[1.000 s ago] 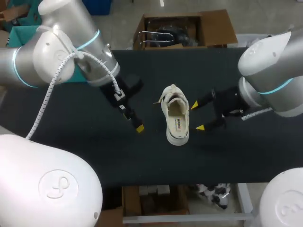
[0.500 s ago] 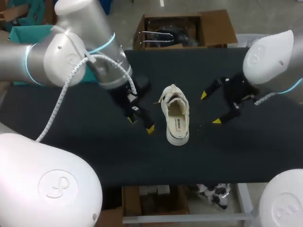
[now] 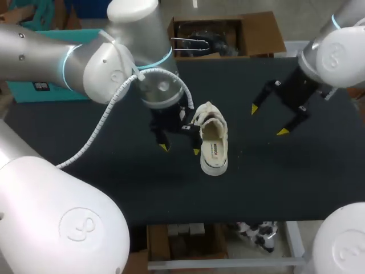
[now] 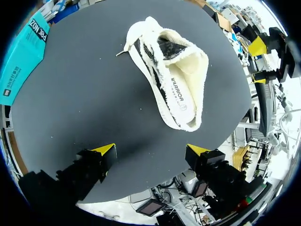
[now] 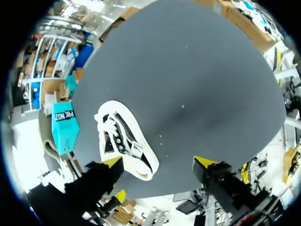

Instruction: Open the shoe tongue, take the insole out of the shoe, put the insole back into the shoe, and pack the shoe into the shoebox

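A cream-white shoe (image 3: 212, 140) lies on the black table (image 3: 114, 182), toe to the far side, heel toward the near edge. Its white printed insole (image 3: 214, 149) shows inside the opening. My left gripper (image 3: 179, 149) hovers open just left of the shoe's heel half, one yellow tip close to the sole. In the left wrist view the shoe (image 4: 171, 75) lies ahead of the open left gripper (image 4: 150, 150), with nothing between the fingers. My right gripper (image 3: 268, 120) hangs open to the shoe's right, well apart from it. From the right wrist view, the shoe (image 5: 124, 141) sits beside the open right gripper (image 5: 159, 162).
A teal box (image 3: 34, 85) lies at the table's far left edge, also seen as a teal box (image 5: 63, 125) beyond the shoe. The black tabletop (image 3: 296, 177) to the right of the shoe is bare.
My left arm has swung right, bringing its gripper up beside the shoe. My right gripper has opened wider and drawn away from the shoe, to the right and toward the far side. The shoe has stayed put.
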`<act>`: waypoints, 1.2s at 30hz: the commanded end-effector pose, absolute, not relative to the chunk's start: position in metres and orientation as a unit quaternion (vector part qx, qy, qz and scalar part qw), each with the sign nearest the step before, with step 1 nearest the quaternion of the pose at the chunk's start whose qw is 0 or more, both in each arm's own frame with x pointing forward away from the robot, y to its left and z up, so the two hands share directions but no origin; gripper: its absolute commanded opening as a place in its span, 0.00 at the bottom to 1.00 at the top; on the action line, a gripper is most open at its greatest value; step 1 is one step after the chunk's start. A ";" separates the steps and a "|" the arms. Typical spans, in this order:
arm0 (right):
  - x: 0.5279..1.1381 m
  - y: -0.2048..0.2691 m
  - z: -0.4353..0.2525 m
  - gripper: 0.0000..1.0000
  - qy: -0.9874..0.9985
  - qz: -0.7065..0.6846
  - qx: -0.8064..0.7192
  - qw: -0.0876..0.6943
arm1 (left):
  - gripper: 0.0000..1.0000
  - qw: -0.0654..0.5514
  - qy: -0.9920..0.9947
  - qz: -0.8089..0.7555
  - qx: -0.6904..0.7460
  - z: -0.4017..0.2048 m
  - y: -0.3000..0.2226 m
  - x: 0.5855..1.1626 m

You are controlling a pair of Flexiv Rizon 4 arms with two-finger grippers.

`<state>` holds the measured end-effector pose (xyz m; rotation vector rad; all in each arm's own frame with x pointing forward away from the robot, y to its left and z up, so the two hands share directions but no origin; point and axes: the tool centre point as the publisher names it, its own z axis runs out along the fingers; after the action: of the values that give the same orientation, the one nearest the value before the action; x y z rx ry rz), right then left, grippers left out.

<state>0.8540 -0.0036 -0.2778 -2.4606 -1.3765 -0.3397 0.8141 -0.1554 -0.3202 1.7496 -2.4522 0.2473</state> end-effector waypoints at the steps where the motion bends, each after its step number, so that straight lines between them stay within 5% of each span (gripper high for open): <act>1: 0.849 -0.008 -0.281 1.00 -0.717 -0.048 -0.688 0.097 | 1.00 0.038 -0.807 0.060 0.586 -0.327 -0.168 0.825; 20: 0.844 -0.035 -0.281 1.00 -0.789 -0.112 -0.603 0.047 | 1.00 0.011 -0.760 0.076 0.645 -0.344 -0.188 0.877; 22: 0.845 -0.040 -0.279 1.00 -0.801 -0.105 -0.588 0.036 | 0.88 0.011 -0.758 0.075 0.648 -0.346 -0.191 0.882; 24: 0.844 -0.046 -0.279 1.00 -0.820 -0.125 -0.558 0.020 | 0.50 0.012 -0.757 0.073 0.649 -0.347 -0.194 0.885; 26: 0.845 -0.049 -0.278 1.00 -0.836 -0.131 -0.533 0.000 | 0.39 0.012 -0.756 0.072 0.650 -0.347 -0.198 0.887; 36: 0.846 -0.055 -0.281 1.00 -0.887 -0.140 -0.438 -0.041 | 0.22 -0.004 -0.752 0.070 0.656 -0.347 -0.209 0.902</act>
<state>0.8544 -0.0543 -0.2781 -1.4831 -2.7784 -0.3343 0.8971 -0.2023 -0.3462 2.0541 -2.3621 0.2448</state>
